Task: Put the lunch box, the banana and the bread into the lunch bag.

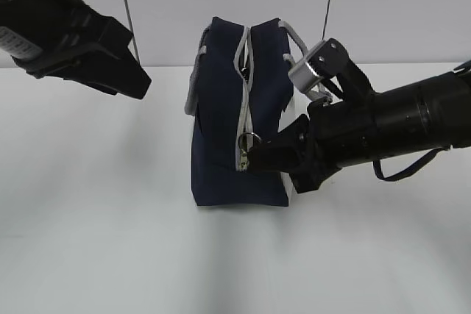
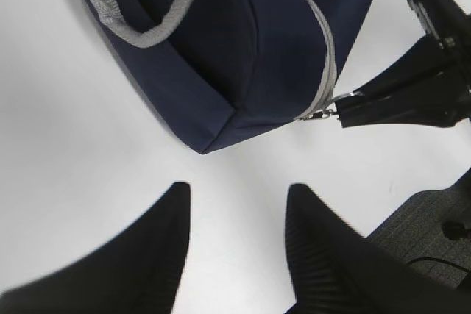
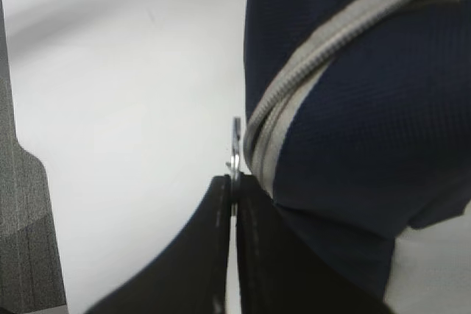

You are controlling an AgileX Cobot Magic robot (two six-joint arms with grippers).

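Observation:
The navy lunch bag (image 1: pixel 235 115) stands upright in the middle of the white table, its grey zipper (image 1: pixel 243 101) running down the near end and open above the pull. My right gripper (image 1: pixel 255 154) is shut on the metal ring pull (image 3: pixel 235 148) at the zipper's low end; the ring sits edge-on between the pads. The bag also shows in the left wrist view (image 2: pixel 228 42) and in the right wrist view (image 3: pixel 353 108). My left gripper (image 2: pixel 235 189) is open and empty, raised left of the bag (image 1: pixel 143 82). Lunch box, banana and bread are out of view.
The white table (image 1: pixel 96 218) spreads around the bag. Grey webbing handles (image 1: pixel 195 82) hang on both sides of the bag. Two thin cables (image 1: pixel 126 5) hang behind. The right arm (image 2: pixel 412 97) reaches in beside the bag's corner.

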